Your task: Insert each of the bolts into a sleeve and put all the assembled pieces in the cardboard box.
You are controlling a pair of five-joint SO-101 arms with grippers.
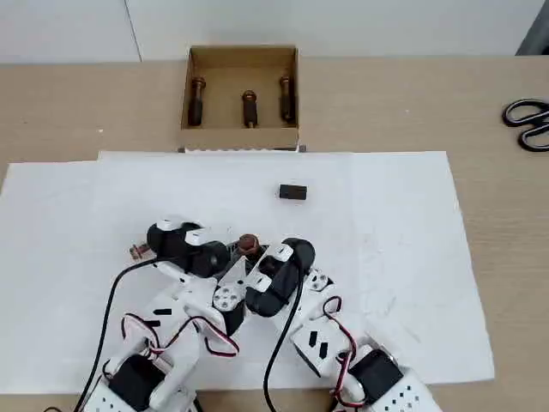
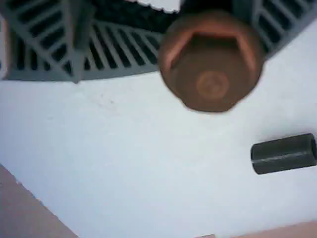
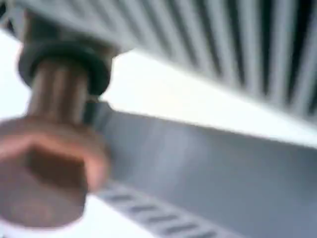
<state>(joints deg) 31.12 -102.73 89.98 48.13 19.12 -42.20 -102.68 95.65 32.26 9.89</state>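
High view: at frame centre the left hand (image 1: 235, 253) grips a bolt (image 1: 249, 244), head up; for the right hand (image 1: 262, 255) beside it I cannot tell. A loose sleeve (image 1: 292, 191) lies above them, below the box (image 1: 243, 137).

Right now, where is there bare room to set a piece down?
The white paper right of the sleeve lies bare, likewise its far left part. Crowded: around the bolt at the paper's near middle, and the cardboard box holding three assembled pieces.
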